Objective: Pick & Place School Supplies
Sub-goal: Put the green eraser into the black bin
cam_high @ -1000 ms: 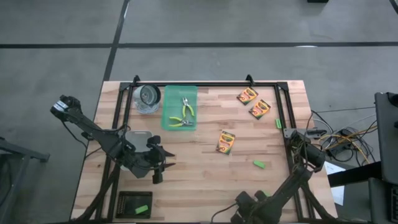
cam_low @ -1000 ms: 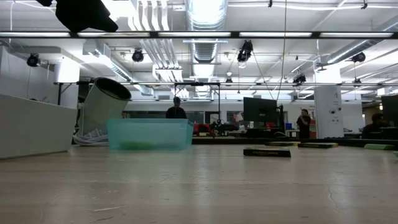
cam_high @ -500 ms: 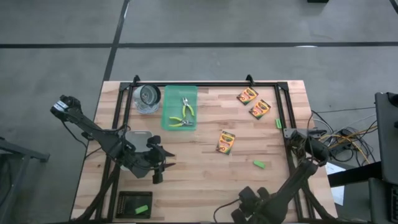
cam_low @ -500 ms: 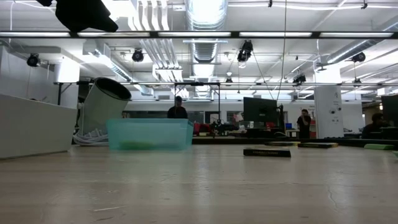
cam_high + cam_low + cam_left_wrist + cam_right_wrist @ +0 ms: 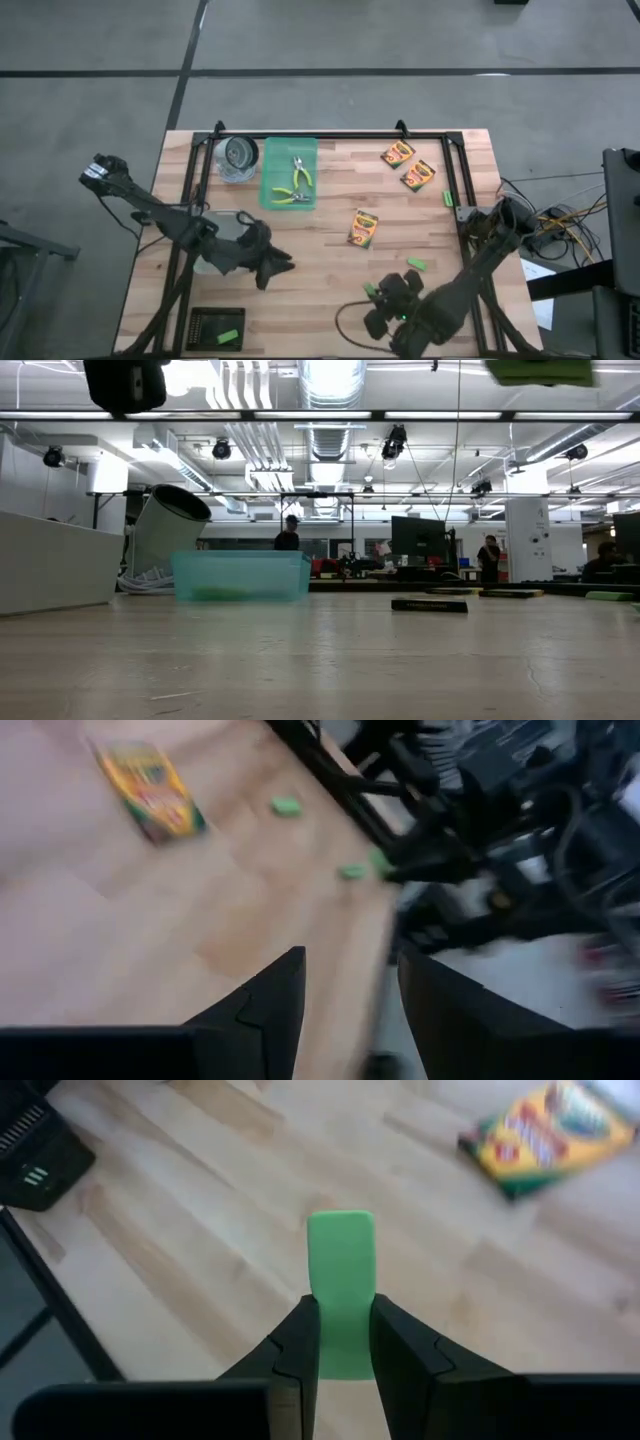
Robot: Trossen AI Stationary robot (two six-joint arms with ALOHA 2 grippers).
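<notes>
Right gripper (image 5: pixel 343 1348) hung over the table's near right part, fingers clamped on a green block (image 5: pixel 341 1280). Left gripper (image 5: pixel 350 982) hovered near front left, fingers apart, empty. One crayon box (image 5: pixel 363 227) lay mid-table, two more (image 5: pixel 408 165) far right. Pliers (image 5: pixel 296 183) sat in the tray (image 5: pixel 271 190).

Three crayon boxes flat on counter: two (image 5: pixel 398 153) (image 5: pixel 418 175) near far right corner, one (image 5: pixel 363 228) mid-counter. Two pliers (image 5: pixel 301 172) (image 5: pixel 291 197) in teal tray. Green blocks: two (image 5: pixel 417 264) on counter, one (image 5: pixel 341 1292) pinched upright in right claw (image 5: pixel 343 1348).
</notes>
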